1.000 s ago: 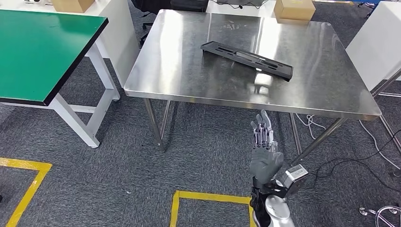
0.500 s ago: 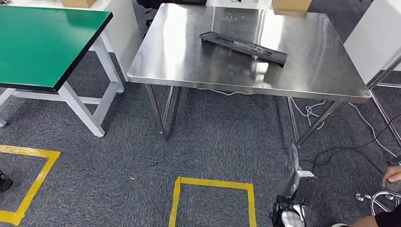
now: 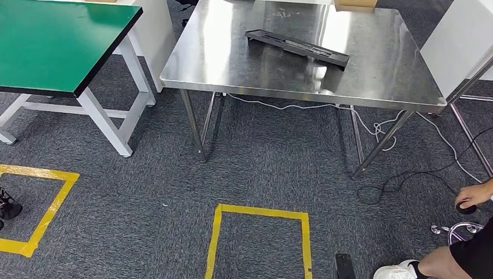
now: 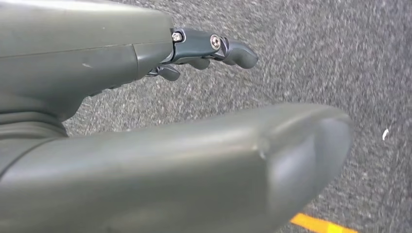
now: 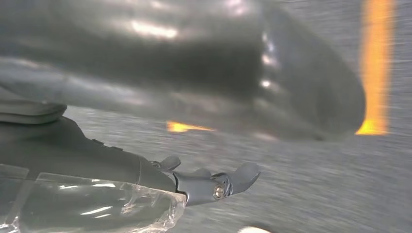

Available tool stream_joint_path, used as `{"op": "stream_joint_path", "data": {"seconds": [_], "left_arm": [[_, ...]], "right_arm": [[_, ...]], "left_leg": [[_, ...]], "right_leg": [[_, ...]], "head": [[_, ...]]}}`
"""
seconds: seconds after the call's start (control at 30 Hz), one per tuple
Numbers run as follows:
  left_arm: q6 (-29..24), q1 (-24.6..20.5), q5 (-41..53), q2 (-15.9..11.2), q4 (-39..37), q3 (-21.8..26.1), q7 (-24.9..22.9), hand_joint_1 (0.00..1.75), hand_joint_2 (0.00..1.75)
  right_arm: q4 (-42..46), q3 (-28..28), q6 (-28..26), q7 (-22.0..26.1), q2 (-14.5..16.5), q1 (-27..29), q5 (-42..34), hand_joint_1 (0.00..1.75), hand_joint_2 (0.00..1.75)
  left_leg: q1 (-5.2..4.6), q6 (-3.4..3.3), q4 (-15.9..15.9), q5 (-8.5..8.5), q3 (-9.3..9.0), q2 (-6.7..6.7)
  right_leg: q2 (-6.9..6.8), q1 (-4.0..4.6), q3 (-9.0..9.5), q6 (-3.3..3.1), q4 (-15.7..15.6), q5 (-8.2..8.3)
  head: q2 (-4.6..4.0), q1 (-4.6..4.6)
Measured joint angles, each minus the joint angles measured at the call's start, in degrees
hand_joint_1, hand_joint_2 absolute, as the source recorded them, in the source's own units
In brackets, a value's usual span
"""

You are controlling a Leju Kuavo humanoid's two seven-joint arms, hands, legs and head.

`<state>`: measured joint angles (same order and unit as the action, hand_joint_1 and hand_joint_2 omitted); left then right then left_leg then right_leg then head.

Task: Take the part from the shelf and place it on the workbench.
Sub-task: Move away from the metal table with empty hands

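Steel was what the part [image 3: 297,48] lay on: the long black tray-like piece rested flat on the workbench [image 3: 232,70], near its middle. I saw my left hand [image 4: 160,145] over grey carpet [image 3: 261,168], fingers [image 4: 214,48] extended and apart, holding nothing. My right hand [image 5: 184,97] was blurred, its fingers [image 5: 228,182] likewise apart and empty.
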<state>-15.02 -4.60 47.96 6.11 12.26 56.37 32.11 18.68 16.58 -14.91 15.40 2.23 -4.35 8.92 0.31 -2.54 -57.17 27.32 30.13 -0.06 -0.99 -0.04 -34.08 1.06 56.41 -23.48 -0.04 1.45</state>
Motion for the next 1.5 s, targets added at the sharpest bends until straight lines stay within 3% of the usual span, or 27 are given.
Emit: {"op": "stream_joint_path", "data": {"seconds": [0.07,0.13,0.17,0.2,0.27,0.33,0.5,0.57,0.6,0.67,0.7,0.77,0.8,0.83,0.87,0.93,1.0,1.03,1.1,1.17,1.23,1.27,1.33,1.37,1.43,1.47,1.5], "left_arm": [[0.0,-0.1,0.0,0.0,0.0,0.0,0.0,0.00,0.00],[0.0,-0.1,-0.1,-0.1,0.0,0.0,-0.1,0.00,0.00],[0.0,-0.1,-0.1,-0.1,0.0,0.1,-0.1,0.00,0.00],[0.0,-0.1,-0.1,0.0,0.0,0.1,-0.1,0.00,0.00],[0.0,-0.1,0.0,0.0,0.0,0.1,-0.2,0.00,0.00],[0.0,-0.1,0.0,0.0,0.0,0.1,-0.2,0.00,0.00],[0.0,-0.1,0.0,0.0,0.0,0.1,-0.2,0.00,0.00],[0.0,-0.1,0.0,0.0,0.0,0.1,-0.2,0.00,0.00],[0.0,-0.1,0.0,-0.1,0.0,0.1,-0.2,0.00,0.00],[0.0,-0.1,0.0,-0.2,0.0,0.1,-0.2,0.00,0.00],[0.0,0.0,0.0,-0.2,0.0,0.1,-0.2,0.00,0.00],[0.0,0.2,-0.1,-0.2,0.0,0.1,-0.2,0.00,0.00],[0.0,0.2,-0.1,-0.2,0.0,0.1,-0.2,0.00,0.00],[0.0,0.2,-0.1,-0.2,0.0,0.1,-0.2,0.00,0.00],[0.0,0.2,-0.1,-0.2,0.0,0.1,-0.2,0.00,0.00],[-0.1,0.1,-0.1,-0.4,0.0,0.1,-0.3,0.00,0.00],[-0.2,0.1,-0.2,-0.5,0.1,0.1,-0.2,0.00,0.00],[-0.2,0.0,-0.2,-0.6,0.1,0.2,-0.2,0.00,0.00],[-0.2,0.1,-0.4,-0.5,0.1,0.3,-0.3,0.00,0.00],[0.1,-0.1,-0.6,-0.4,0.0,0.3,-0.3,0.00,0.00],[0.3,-0.3,-0.7,-0.2,0.0,0.3,-0.6,0.00,0.00],[0.3,-0.3,-0.7,-0.1,0.0,0.3,-0.9,0.00,0.00],[0.1,-0.2,-0.8,0.1,0.0,0.4,-1.8,0.00,0.00],[-0.2,-0.2,-0.8,0.3,0.0,0.5,-2.2,0.00,0.00],[-0.5,-0.3,-0.8,0.5,0.0,0.5,-2.7,0.00,0.00],[-0.7,-0.2,-0.7,0.5,0.0,0.5,-3.0,0.00,0.00],[-0.8,-0.2,-0.7,0.6,0.0,0.5,-3.1,0.00,0.00]], "right_arm": [[-1.9,0.0,-0.2,-2.3,0.0,0.5,1.0,0.00,0.00],[-3.2,-0.1,-0.2,-3.7,0.0,0.7,1.6,0.00,0.00],[-3.8,-0.1,-0.2,-4.1,0.0,0.8,1.7,0.00,0.00],[-4.2,-0.1,-0.2,-4.3,-0.1,0.9,1.8,0.00,0.00],[-4.9,-0.2,-0.2,-4.5,-0.2,0.9,1.8,0.00,0.00],[-5.1,-0.2,-0.2,-4.5,-0.2,0.9,1.9,0.00,0.00],[-5.1,-0.2,-0.2,-4.6,-0.3,0.9,1.9,0.00,0.00],[-5.2,-0.2,-0.2,-4.6,-0.3,0.9,1.9,0.00,0.00],[-5.2,-0.3,-0.2,-4.6,-0.2,0.8,1.9,0.00,0.00],[-5.5,-0.4,-0.2,-4.6,-0.1,0.7,1.9,0.00,0.00],[-5.8,-0.5,-0.2,-4.7,-0.1,0.7,1.9,0.00,0.00],[-6.4,-0.6,-0.3,-4.7,0.0,0.8,1.9,0.00,0.00],[-6.6,-0.6,-0.3,-4.8,0.0,0.9,1.9,0.00,0.00],[-6.7,-0.7,-0.2,-5.0,0.0,0.9,1.9,0.00,0.00],[-6.8,-0.7,-0.2,-5.5,0.0,0.9,2.1,0.00,0.00],[-6.9,-1.1,-0.1,-7.0,0.2,0.9,3.1,0.00,0.00],[-7.0,-1.8,0.0,-8.7,0.5,1.0,4.7,0.00,0.00],[-7.1,-2.2,0.1,-9.4,0.7,1.0,5.3,0.00,0.00],[-7.3,-2.9,0.1,-10.7,0.8,0.9,6.2,0.00,0.00],[-7.4,-3.5,0.2,-11.4,0.9,1.0,6.6,0.00,0.00],[-7.5,-3.9,0.2,-11.8,0.8,1.1,6.8,0.00,0.00],[-7.5,-4.1,0.3,-11.9,0.6,1.1,6.9,0.00,0.00],[-7.5,-4.3,0.5,-12.0,0.4,1.1,7.1,0.00,0.00],[-7.5,-4.3,0.6,-12.0,0.3,1.2,7.3,0.00,0.00],[-7.5,-4.6,0.9,-11.9,0.3,1.1,7.6,0.00,0.00],[-7.5,-4.8,1.0,-11.7,0.3,1.0,7.8,0.00,0.00],[-7.5,-5.0,1.1,-11.6,0.4,0.9,7.9,0.00,0.00]], "left_leg": [[0.37,-0.81,1.4,-1.97,0.80,0.19],[0.48,-0.94,1.7,-3.55,2.33,0.24],[0.50,-0.73,1.7,-4.25,3.29,0.27],[0.58,-0.48,1.6,-4.97,4.28,0.30],[0.90,0.08,1.6,-6.25,6.02,0.38],[1.11,0.39,1.5,-6.80,6.76,0.41],[1.18,0.48,1.5,-6.92,6.93,0.41],[1.31,0.70,1.4,-7.19,7.31,0.41],[1.31,1.02,1.3,-7.51,7.72,0.41],[1.30,1.91,1.1,-8.73,8.44,0.34],[1.41,2.44,-1.5,-6.72,9.45,0.31],[1.70,2.85,-10.7,-0.15,11.56,0.22],[1.74,2.74,-15.6,3.44,12.29,0.22],[1.57,2.36,-17.2,3.91,11.55,0.19],[1.29,1.74,-15.8,3.05,9.54,0.16],[0.38,-0.38,-8.3,1.80,3.31,0.06],[-0.54,-1.79,-1.9,2.05,-1.04,0.02],[-0.91,-2.09,-0.6,2.25,-1.67,0.05],[-1.13,-2.38,1.1,0.71,-1.75,0.10],[-0.73,-2.69,3.5,-1.53,-1.73,0.30],[-0.41,-2.27,4.7,-3.30,-0.82,0.38],[-0.29,-1.89,4.7,-3.94,-0.03,0.43],[0.05,-0.89,4.6,-5.07,1.67,0.55],[0.34,-0.42,4.4,-5.65,2.58,0.62],[0.82,0.61,3.3,-6.50,4.55,0.81],[0.99,1.12,2.6,-6.73,5.42,0.92],[0.95,1.57,1.8,-6.78,5.95,1.05]], "right_leg": [[0.34,0.08,-1.52,-0.21,2.6,-2.75],[0.68,-0.46,-3.76,-0.67,9.2,-7.70],[0.74,-0.76,-4.48,-0.45,12.5,-9.33],[0.76,-1.04,-4.44,0.15,14.6,-9.79],[0.76,-1.58,-2.28,1.78,14.2,-8.21],[0.76,-1.84,-0.47,2.64,12.3,-6.75],[0.75,-1.92,0.15,2.83,11.5,-6.42],[0.75,-2.13,1.67,3.20,9.4,-5.80],[0.81,-2.31,3.67,3.41,6.3,-6.11],[1.17,-2.16,7.30,2.77,0.6,-7.01],[1.21,-1.92,7.98,1.41,-1.4,-6.96],[1.00,-1.12,5.64,-1.31,-0.8,-4.99],[0.88,-0.58,4.45,-2.24,-0.6,-3.98],[0.87,-0.11,3.48,-2.41,-0.4,-3.37],[0.90,0.31,2.64,-2.48,-0.2,-2.87],[0.98,0.86,1.40,-2.51,-0.1,-1.87],[0.90,0.77,0.85,-2.10,-0.2,-1.00],[0.83,0.54,0.70,-1.67,-0.3,-0.58],[0.78,0.31,0.58,-0.91,-0.7,0.20],[0.93,0.49,-0.48,-0.81,0.5,-1.35],[1.09,0.15,-2.65,-0.99,5.6,-5.48],[1.10,-0.26,-3.66,-0.74,9.1,-7.24],[1.05,-1.16,-4.01,0.80,13.5,-7.64],[1.03,-1.65,-2.87,1.94,13.1,-6.41],[0.68,-2.53,2.08,3.87,6.7,-4.43],[0.37,-2.37,4.60,3.92,3.0,-4.59],[0.14,-2.26,6.15,3.44,0.3,-5.35]], "head": [[0.00,-0.26],[0.00,-0.55],[0.01,-0.60],[0.01,-0.61],[0.01,-0.63],[0.00,-0.64],[0.00,-0.64],[0.01,-0.62],[0.01,-0.73],[0.01,-0.94],[0.01,-0.94],[0.00,-0.73],[0.00,-0.66],[0.00,-0.66],[0.00,-0.65],[0.00,-0.77],[0.01,-0.99],[0.01,-1.02],[0.00,-0.77],[0.00,-0.80],[0.01,-1.17],[0.01,-1.35],[0.01,-1.46],[0.00,-1.46],[0.01,-1.51],[0.01,-1.66],[0.01,-1.73]]}}
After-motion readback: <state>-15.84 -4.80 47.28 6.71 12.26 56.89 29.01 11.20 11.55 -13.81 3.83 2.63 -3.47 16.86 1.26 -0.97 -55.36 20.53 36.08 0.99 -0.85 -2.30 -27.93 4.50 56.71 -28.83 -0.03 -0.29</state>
